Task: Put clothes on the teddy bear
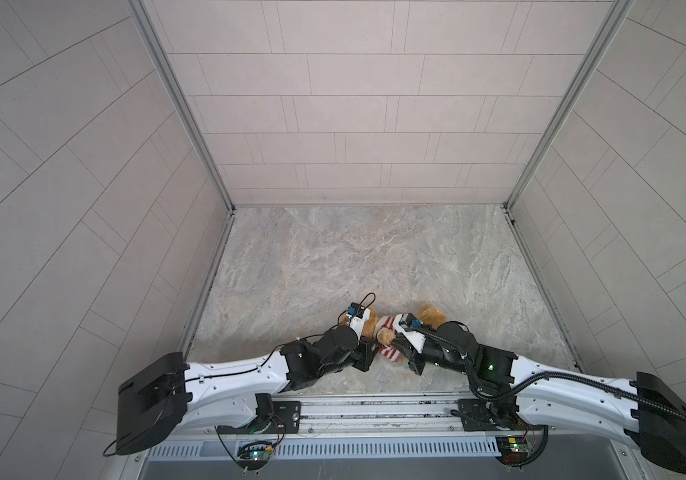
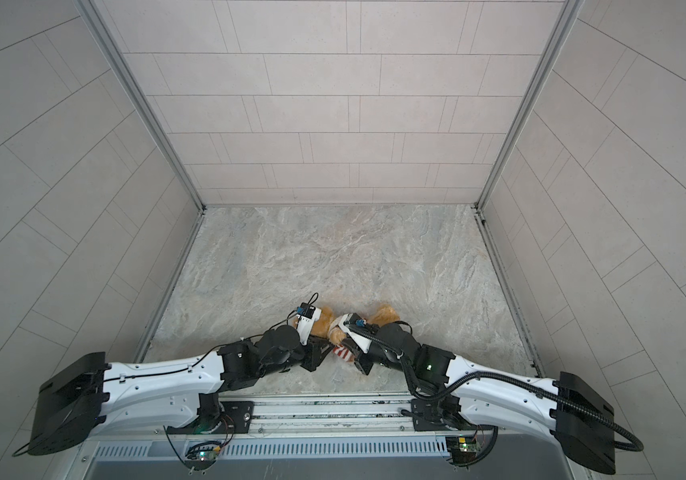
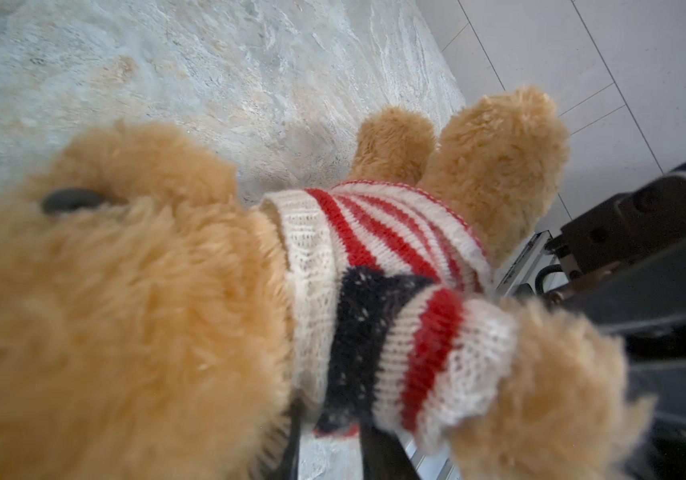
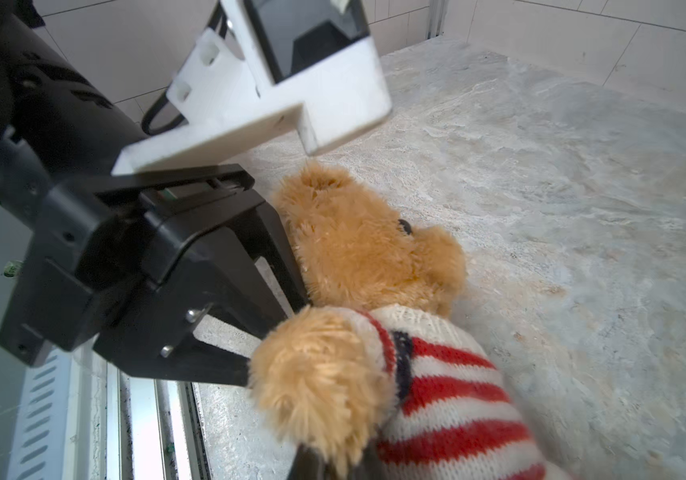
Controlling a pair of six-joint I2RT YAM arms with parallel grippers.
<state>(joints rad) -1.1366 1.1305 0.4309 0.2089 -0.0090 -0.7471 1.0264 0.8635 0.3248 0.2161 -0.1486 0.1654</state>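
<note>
Fluffy plush teddy bear (image 4: 354, 249); coarse knitted sweater (image 4: 449, 395).

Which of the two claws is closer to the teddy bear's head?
Left. The left gripper has its tips by the sweater collar, right beside the teddy bear's head. The right gripper is at the sleeved paw, farther from the head.

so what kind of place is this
Probably a robot test cell, not a home: tile-look wall panels in a metal frame, a stone-look tabletop, and two arms mounted on a rail at its front edge.
</note>
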